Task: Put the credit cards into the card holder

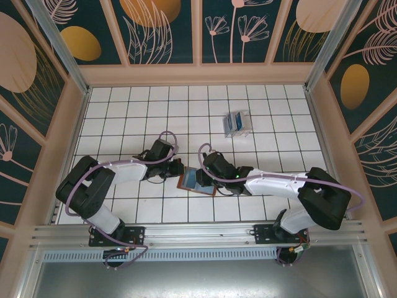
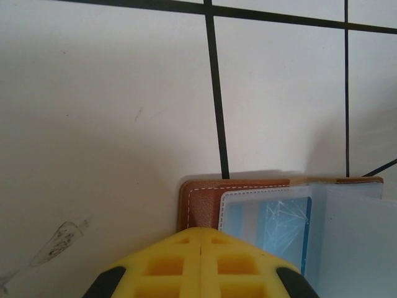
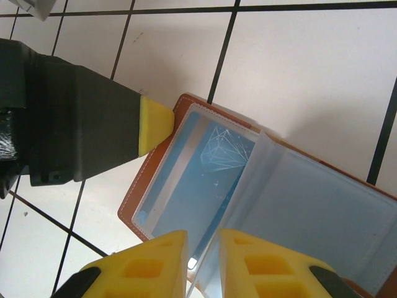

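Observation:
The card holder lies open on the tiled table, its reddish-brown cover facing down. A blue credit card sits inside the clear sleeve of its left page. My left gripper is shut, its yellow tip pressing on the cover's left margin beside the sleeve. My right gripper hovers over the holder's middle with its jaws a narrow gap apart. The edge of a loose clear sleeve leaf runs up between them. The two grippers are apart at the holder.
A clear plastic box with blue cards in it stands further back, right of centre. Wooden walls and metal posts fence the tiled table on three sides. Open tiles lie to the left and far right.

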